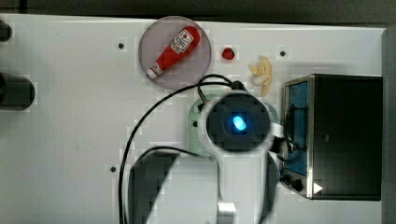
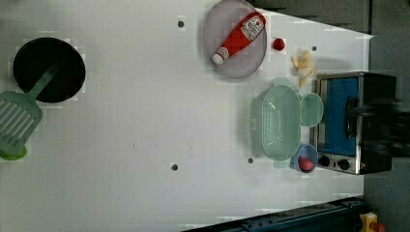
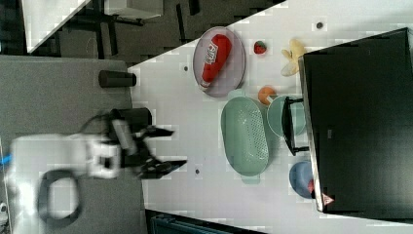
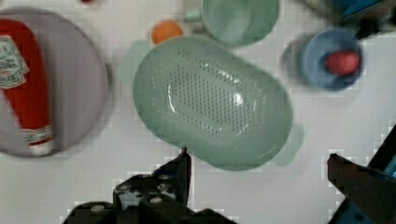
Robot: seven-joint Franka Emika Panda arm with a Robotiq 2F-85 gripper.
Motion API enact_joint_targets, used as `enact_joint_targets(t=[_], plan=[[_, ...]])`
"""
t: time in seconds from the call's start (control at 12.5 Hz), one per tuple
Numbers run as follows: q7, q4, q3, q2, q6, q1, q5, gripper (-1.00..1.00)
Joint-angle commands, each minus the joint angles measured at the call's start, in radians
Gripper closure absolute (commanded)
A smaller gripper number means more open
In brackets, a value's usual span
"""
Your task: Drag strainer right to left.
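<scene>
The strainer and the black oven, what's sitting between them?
In the left view, a green mug and a small blue bowl sit between the strainer and the oven.

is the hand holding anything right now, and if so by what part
Nothing is held. The hand is open, hanging above the strainer with no contact.

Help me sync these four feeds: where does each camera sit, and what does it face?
Top view: overhead, looking down; the arm covers most of the strainer.
Left view: high, over the table; strainer unobstructed.
Right view: high, from one side; open gripper short of the strainer.
Wrist view: on the wrist, above the strainer; fingers visible.
All share the strainer.
</scene>
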State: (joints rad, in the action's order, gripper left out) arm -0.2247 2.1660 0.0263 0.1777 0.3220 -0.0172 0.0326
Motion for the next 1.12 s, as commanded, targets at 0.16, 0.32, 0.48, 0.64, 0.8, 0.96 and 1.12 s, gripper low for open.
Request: enact_joint_targets(t=[0.16, 0.32, 0.48, 0.64, 0.8, 0.96, 1.12], plan=[[-0.313, 0.112, -0.033, -0.104, 0.182, -0.013, 0.015, -1.0], [-0.418, 0.163, -0.038, -0.162, 0.294, -0.009, 0.015, -1.0], [-0.492, 0.22, -0.042, -0.217, 0.427, -0.006, 0.015, -1.0], [-0.498, 0.282, -0.047, -0.272, 0.561, -0.004, 0.015, -1.0], [-0.498, 0.32, -0.049, -0.339, 0.679, 0.0, 0.013, -1.0], [-0.498, 0.308, -0.054, -0.427, 0.757, 0.007, 0.013, -1.0], [-0.515, 0.293, -0.069, -0.497, 0.818, 0.015, 0.008, -1.0]])
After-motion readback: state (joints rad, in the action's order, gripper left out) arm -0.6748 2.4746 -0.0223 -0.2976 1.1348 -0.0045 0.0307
